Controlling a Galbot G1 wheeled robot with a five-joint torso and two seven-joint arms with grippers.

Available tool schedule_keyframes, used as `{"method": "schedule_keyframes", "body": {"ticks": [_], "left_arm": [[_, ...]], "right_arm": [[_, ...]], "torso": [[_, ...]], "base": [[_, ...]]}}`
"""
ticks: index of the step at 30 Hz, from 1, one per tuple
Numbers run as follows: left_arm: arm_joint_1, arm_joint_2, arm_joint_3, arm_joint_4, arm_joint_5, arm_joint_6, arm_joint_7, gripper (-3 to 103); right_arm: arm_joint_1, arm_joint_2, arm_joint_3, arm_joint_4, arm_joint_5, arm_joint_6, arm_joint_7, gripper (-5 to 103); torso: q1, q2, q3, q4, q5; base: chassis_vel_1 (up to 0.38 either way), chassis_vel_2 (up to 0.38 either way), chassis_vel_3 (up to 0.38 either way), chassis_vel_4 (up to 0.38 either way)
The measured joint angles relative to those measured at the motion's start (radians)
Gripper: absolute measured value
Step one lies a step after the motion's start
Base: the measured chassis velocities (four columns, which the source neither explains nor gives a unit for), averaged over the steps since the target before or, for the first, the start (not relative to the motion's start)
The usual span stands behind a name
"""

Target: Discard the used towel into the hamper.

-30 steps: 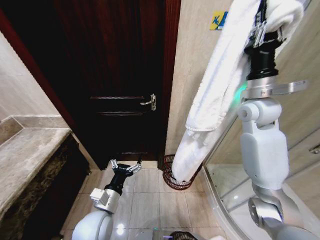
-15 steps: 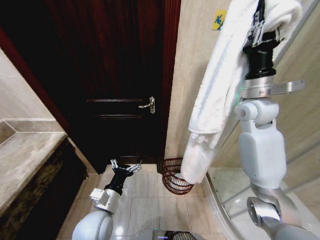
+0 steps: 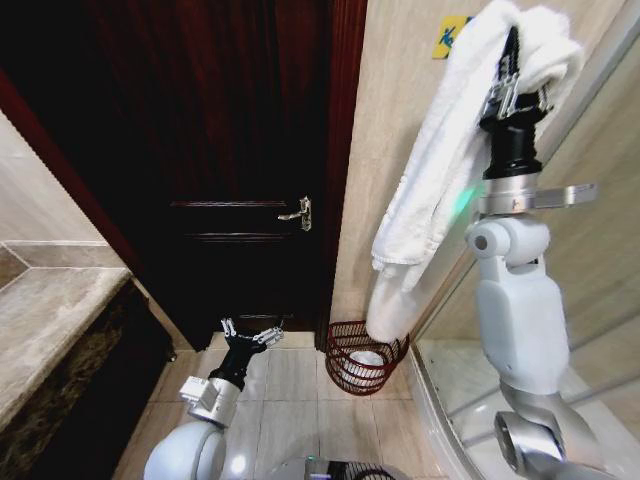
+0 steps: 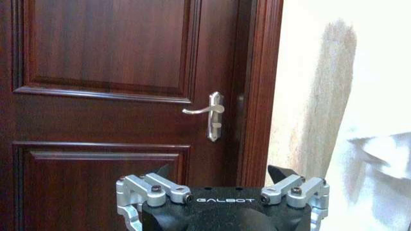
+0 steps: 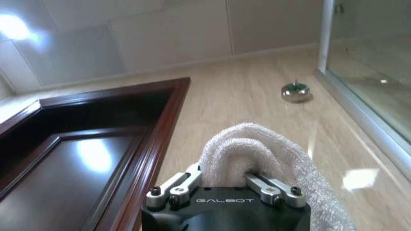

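My right gripper is raised high by the beige wall and shut on the white towel, which is folded over it. The towel hangs down in a long strip, and its lower end reaches the rim of the hamper. I cannot tell whether that end is inside. The hamper is a dark red-brown basket of thin bars on the floor beside the door frame. In the right wrist view the towel bulges between the shut fingers of the right gripper. My left gripper waits low and open, pointing at the door. The left gripper holds nothing.
A dark wooden door with a silver handle stands ahead. A stone counter runs along the left. The glass shower wall and its raised sill close the right side. Tiled floor lies between my left arm and the hamper.
The head view has shifted, with the counter sliding left. The right gripper and towel sit slightly lower and further left in the picture, and more of the hamper shows below the towel's end. The left arm is unmoved.
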Motion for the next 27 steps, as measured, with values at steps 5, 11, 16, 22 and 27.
{"method": "schedule_keyframes", "body": {"ticks": [5, 11, 16, 22, 27], "left_arm": [[0.0, 0.0, 0.0, 0.0, 0.0, 0.0, 0.0, 100], [0.0, 0.0, 0.0, 0.0, 0.0, 0.0, 0.0, 100], [0.0, 0.0, 0.0, 0.0, 0.0, 0.0, 0.0, 100], [0.0, 0.0, 0.0, 0.0, 0.0, 0.0, 0.0, 100], [0.0, 0.0, 0.0, 0.0, 0.0, 0.0, 0.0, 100]], "right_arm": [[-0.078, 0.004, 0.028, 0.029, -0.001, 0.006, -0.002, 12], [-0.142, 0.016, 0.042, 0.04, -0.007, 0.022, -0.011, 12], [-0.211, 0.033, 0.05, 0.061, -0.016, 0.033, -0.021, 12], [-0.347, 0.044, 0.09, 0.095, -0.028, 0.057, -0.029, 12], [-0.415, 0.061, 0.101, 0.099, -0.027, 0.084, -0.03, 12]], "torso": [[0.001, 0.0, 0.0, -0.0003, 0.0], [0.001, 0.0, 0.0, -0.0002, 0.0001], [0.0, 0.0, 0.0, -0.0003, 0.0], [0.001, 0.0, 0.0, -0.0002, 0.0002], [0.0, 0.0, 0.0, -0.0004, 0.0002]], "base": [[0.0, 0.0, 0.0, 0.0], [0.0, 0.0, 0.0, 0.0], [0.0, 0.0, 0.0, 0.0], [0.0, 0.0, 0.0, 0.0], [0.0, 0.0, 0.0, 0.0]]}}
